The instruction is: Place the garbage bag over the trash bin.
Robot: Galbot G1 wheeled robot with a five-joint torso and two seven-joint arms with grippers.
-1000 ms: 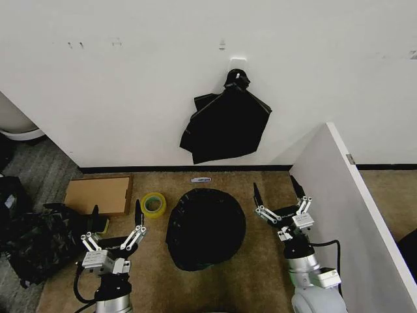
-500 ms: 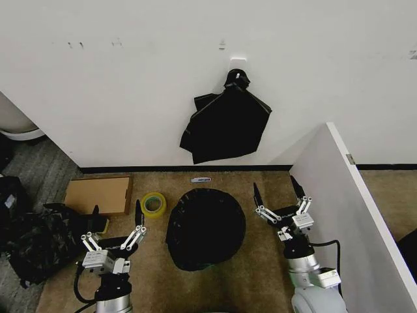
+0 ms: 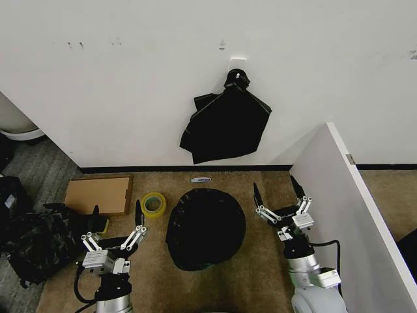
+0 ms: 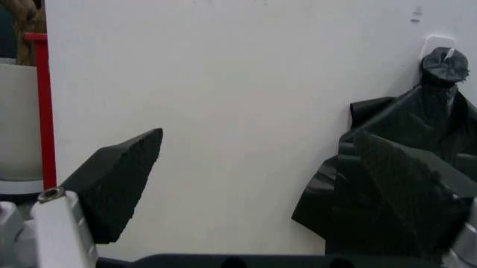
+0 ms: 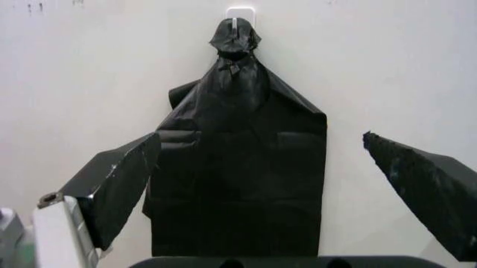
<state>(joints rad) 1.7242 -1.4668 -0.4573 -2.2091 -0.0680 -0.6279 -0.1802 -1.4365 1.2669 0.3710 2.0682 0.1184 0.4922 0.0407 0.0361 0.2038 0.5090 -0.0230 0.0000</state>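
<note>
Head view: garbage bag point(image 3: 206, 228) covers the bin, both hands point(image 3: 116, 232) point(image 3: 280, 201) spread; wrist views face a hanging bundle point(image 5: 237, 167)

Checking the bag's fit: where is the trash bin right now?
In the head view, the trash bin stands on the carpet between both open grippers, covered by the garbage bag, right of the yellow tape roll.
</note>
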